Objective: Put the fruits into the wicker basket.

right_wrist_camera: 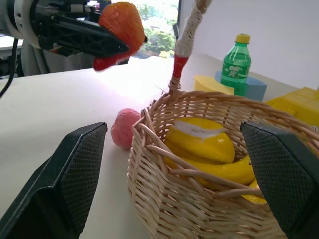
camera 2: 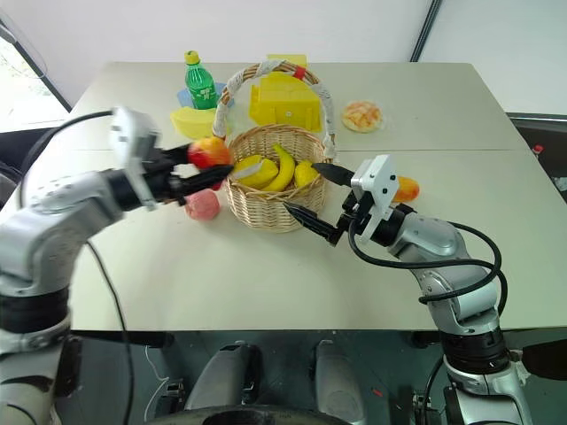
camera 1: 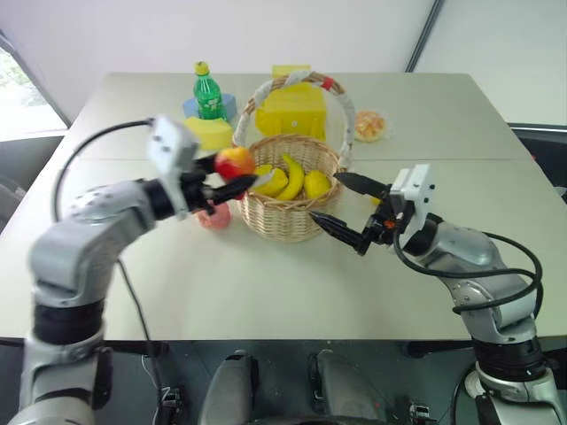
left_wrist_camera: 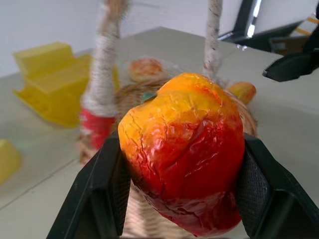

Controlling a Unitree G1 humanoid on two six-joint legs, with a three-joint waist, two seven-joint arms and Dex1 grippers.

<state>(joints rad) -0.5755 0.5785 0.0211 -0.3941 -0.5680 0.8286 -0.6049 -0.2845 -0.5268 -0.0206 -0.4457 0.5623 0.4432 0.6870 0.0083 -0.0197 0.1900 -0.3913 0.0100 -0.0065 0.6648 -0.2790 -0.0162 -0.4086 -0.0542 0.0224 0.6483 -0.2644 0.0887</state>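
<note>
Left pincer (camera 1: 232,181) grips the red fruit (camera 1: 235,162) at the basket's (camera 1: 285,217) left rim; right pincer (camera 1: 344,205) gapes open just right of it; near worktop (camera 1: 266,292) bare.

1. A pale table (camera 1: 266,283) carries everything.
2. The wicker basket (camera 1: 288,217) stands near its middle.
3. A pink peach (camera 1: 214,217) lies just left of the basket.
4. A mango (camera 2: 406,188) lies to its right.
5. Behind stand a green bottle (camera 1: 207,93), yellow blocks (camera 1: 292,108) and a bun (camera 1: 369,126).
</note>
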